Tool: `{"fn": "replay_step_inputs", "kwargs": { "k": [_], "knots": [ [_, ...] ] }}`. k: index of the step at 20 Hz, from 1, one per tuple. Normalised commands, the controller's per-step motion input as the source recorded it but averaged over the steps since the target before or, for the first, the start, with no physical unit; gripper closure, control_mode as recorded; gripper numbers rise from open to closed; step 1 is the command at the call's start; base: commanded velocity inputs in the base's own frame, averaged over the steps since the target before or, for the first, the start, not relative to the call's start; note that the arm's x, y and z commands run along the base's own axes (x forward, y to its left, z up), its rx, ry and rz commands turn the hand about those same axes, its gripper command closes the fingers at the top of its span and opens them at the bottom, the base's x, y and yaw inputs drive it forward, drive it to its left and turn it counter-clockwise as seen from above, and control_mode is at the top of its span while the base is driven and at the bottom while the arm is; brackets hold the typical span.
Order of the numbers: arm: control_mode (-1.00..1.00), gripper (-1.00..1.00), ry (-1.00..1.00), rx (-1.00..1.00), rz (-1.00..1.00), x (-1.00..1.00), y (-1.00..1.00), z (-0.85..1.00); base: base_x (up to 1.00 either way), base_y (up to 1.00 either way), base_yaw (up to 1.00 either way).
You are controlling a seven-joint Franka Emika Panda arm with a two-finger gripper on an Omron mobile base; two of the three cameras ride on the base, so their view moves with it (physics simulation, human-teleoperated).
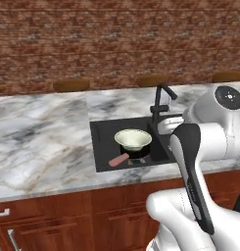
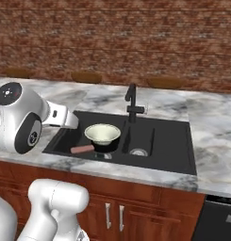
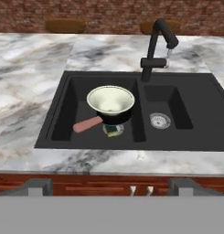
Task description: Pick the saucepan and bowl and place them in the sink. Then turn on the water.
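Bowl atop saucepan in sink, well beyond open claw.

Marble counter holds black sink; stools perhaps behind.

The cream bowl sits upright inside the black saucepan, whose pink handle points left, in the left basin of the black sink; the faucet is dry.
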Motion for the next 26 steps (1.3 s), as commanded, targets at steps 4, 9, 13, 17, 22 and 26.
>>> {"fn": "replay_step_inputs", "kwargs": {
  "k": [4,9,13,17,22,26],
  "knots": [
    [1.0,-1.0,0.0,0.0,0.0,0.0,0.0,0.0,0.0,-0.84,0.0],
    [1.0,-1.0,0.0,0.0,0.0,0.0,0.0,0.0,0.0,-0.77,0.0],
    [1.0,-1.0,0.0,0.0,0.0,0.0,0.0,0.0,0.0,-0.71,0.0],
    [1.0,-1.0,0.0,0.0,0.0,0.0,0.0,0.0,0.0,-0.61,0.0],
    [1.0,-1.0,0.0,0.0,0.0,0.0,0.0,0.0,0.06,-0.47,-0.01],
    [1.0,-1.0,0.0,0.0,0.0,0.0,0.0,0.0,0.15,-0.31,-0.03]
  ]
}}
